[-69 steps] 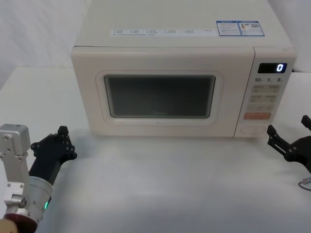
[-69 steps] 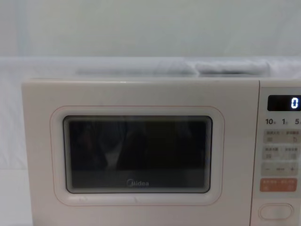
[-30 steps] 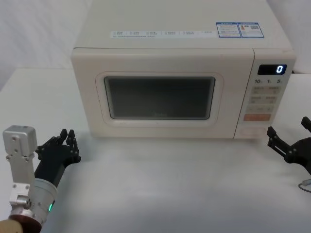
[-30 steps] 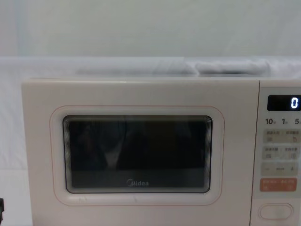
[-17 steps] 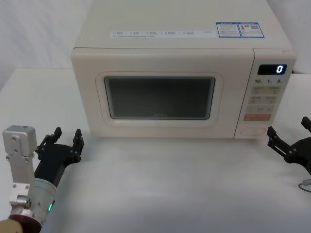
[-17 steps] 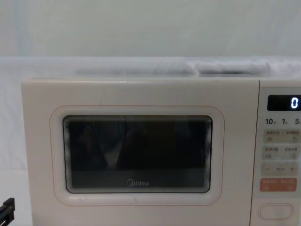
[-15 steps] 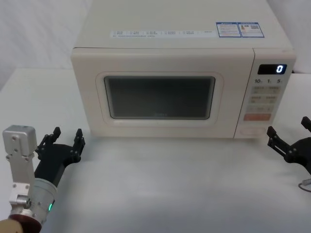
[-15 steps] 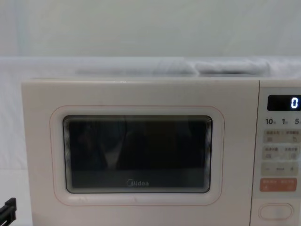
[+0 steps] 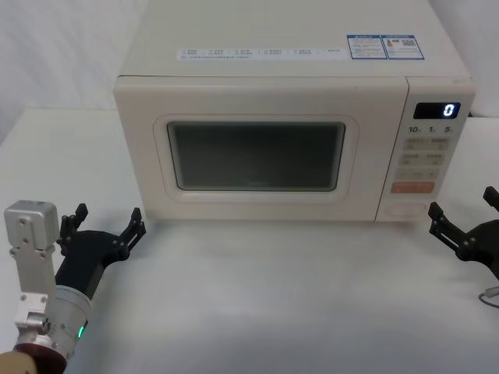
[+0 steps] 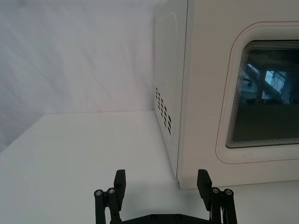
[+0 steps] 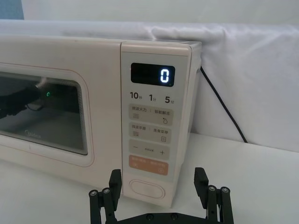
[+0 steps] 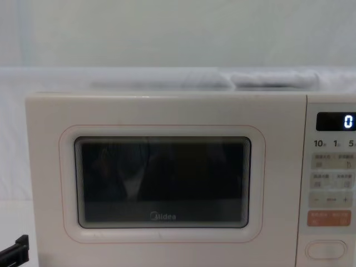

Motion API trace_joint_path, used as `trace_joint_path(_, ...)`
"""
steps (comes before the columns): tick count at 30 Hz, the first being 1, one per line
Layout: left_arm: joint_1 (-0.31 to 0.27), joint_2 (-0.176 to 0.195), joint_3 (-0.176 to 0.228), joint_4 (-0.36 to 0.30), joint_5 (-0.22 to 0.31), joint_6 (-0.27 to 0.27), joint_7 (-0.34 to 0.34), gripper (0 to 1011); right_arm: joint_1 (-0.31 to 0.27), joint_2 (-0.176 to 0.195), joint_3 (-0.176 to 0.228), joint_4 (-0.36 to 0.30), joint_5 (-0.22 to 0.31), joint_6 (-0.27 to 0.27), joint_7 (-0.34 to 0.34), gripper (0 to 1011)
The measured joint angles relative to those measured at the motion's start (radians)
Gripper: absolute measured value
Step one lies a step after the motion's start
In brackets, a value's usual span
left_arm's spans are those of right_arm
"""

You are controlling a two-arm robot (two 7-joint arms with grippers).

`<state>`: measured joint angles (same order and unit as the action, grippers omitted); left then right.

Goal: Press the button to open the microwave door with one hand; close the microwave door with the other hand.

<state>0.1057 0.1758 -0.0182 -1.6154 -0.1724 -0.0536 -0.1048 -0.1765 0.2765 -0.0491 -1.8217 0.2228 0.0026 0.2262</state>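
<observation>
While the microwave [image 9: 288, 140] door [image 9: 257, 152] sits closed, the right gripper [image 9: 464, 226] waits wide open beside its button [image 9: 401, 209], ready to press; the left gripper [image 9: 105, 226], also spread wide, idles at its door-side corner.

— We see bright, even light across the white worktop [image 9: 273, 296] from the head view, with no hard shadows; only a soft grey band lies under the front edge of the microwave [image 9: 288, 86].

— We agree. The microwave door [image 12: 161, 183] window picks up dim reflections in the chest view, and in the left wrist view the glass mirrors bluish shapes.

— The display [image 11: 153, 74] glows crisp white in the right wrist view, its digit sharp. The chest view looks softer and slightly hazy to us.

— We note a small green glow on the left arm's wrist ring [image 9: 79, 331], and its reflected speck in the window.
</observation>
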Motion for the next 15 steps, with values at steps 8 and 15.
trace_joint_path(8, 0.0, 0.0, 0.0, 0.0, 0.0, 0.0, 0.0, 1001, 0.0, 0.0, 0.0, 0.0, 0.0, 0.0, 0.0, 1002)
trace_joint_path(15, 0.0, 0.0, 0.0, 0.0, 0.0, 0.0, 0.0, 1001, 0.0, 0.0, 0.0, 0.0, 0.0, 0.0, 0.0, 1002)
